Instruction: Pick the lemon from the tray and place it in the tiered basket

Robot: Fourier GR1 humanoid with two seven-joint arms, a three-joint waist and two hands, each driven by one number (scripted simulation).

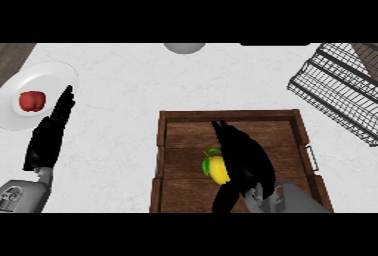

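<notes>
Right forearm [295, 200] comes in at the bottom edge, over the near right part of the wooden tray [229, 115]. Right hand [247, 160] is above the tray floor, fingers [224, 131] stretched out straight toward the far rim, not curled. The lemon [217, 170] is in the tray, around mid-depth, just at the left side of that palm. It's yellow with a green leaf [211, 156] on its far end. Can't tell if the palm actually touches it. Nothing is wrapped around the lemon and it isn't lifted. It's the only item visible in the tray. The tray has a metal handle [313, 157] on its right wall.

Left hand [49, 135] is at the left edge over the white counter [125, 150], resting with fingers straight and released, tips reaching the near rim of a white plate [55, 75]. The plate holds one red food item [31, 101], can't ID it further.

Far right: black wire tiered basket [336, 85], tilted in view, close to the tray's far right corner. I see nothing inside it.

Far edge, centre: grey round object [184, 47], cut off by the view.
</notes>
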